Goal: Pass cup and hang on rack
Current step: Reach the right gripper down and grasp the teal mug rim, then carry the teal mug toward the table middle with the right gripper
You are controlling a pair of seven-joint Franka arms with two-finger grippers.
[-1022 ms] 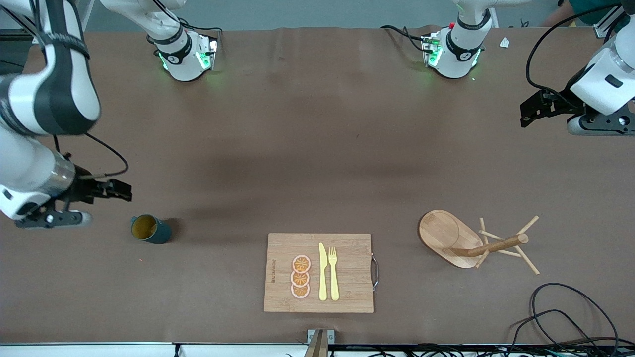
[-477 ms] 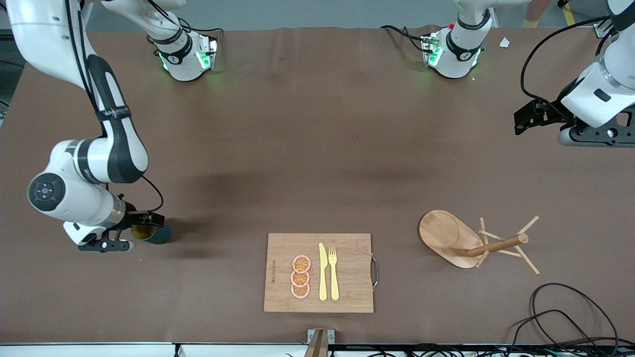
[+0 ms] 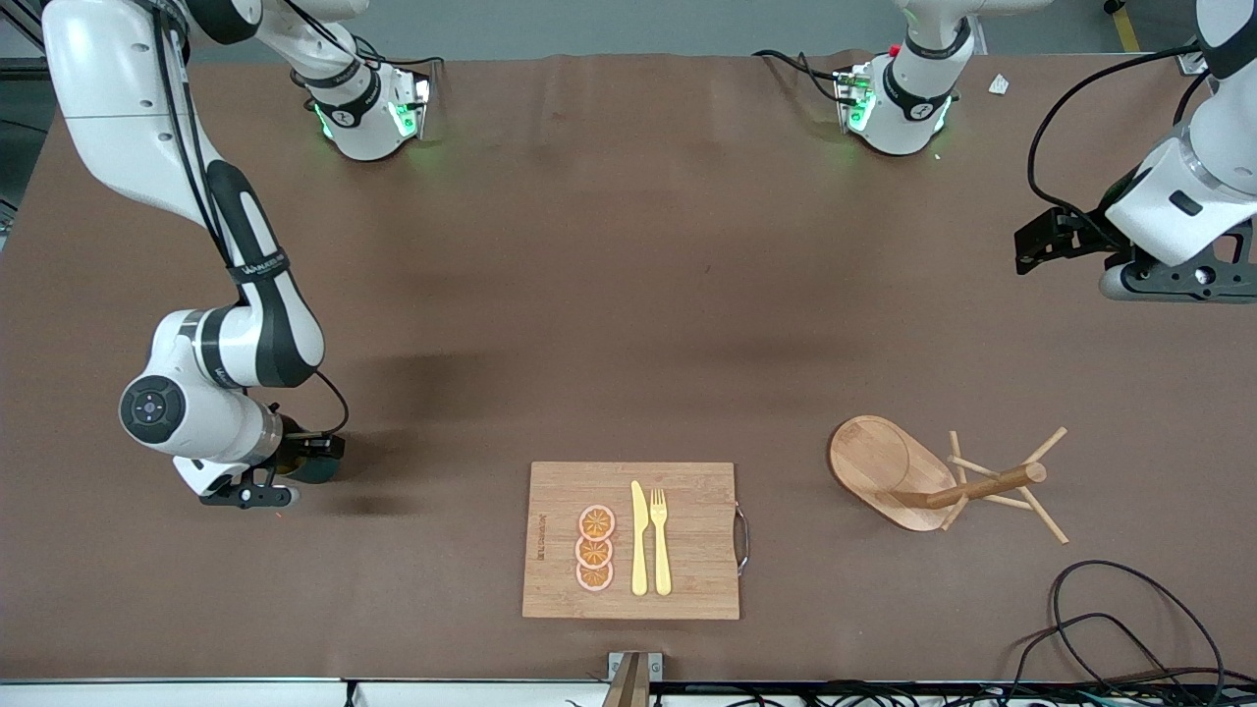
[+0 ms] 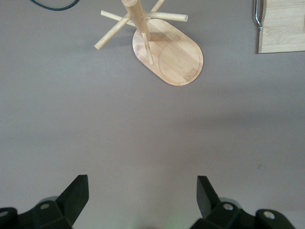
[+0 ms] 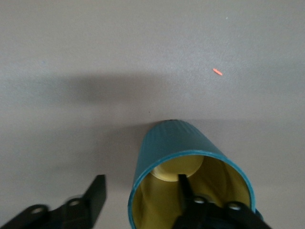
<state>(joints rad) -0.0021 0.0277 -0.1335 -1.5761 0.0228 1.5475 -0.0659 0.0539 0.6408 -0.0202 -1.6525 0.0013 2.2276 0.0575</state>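
At the right arm's end of the table, the right gripper (image 3: 312, 454) is seen low at the table, right at the cup (image 3: 316, 465). In the right wrist view the cup (image 5: 188, 177) is shown standing upright with its open mouth turned toward the gripper. One finger (image 5: 189, 199) is reached into the yellowish inside, while the other is set outside the ribbed teal wall, with a gap left between that finger and the wall. The jaws are thus spread around the rim and not closed on it.

Toward the middle of the table, a bamboo cutting board (image 3: 687, 579) is laid, nearer to the front camera than the cup, with three orange slices (image 3: 595, 548), a yellow knife (image 3: 639, 538) and a yellow fork (image 3: 660, 540) on it.

Toward the left arm's end, the rack (image 3: 908, 474) is stood on its oval base beside the board, well apart from the cup. The left gripper (image 3: 1031, 244) is held in the air above bare table, and the left arm is kept waiting. In the left wrist view its fingers (image 4: 74, 195) are seen spread wide with nothing between them, and the rack (image 4: 164, 50) is shown well apart from them.
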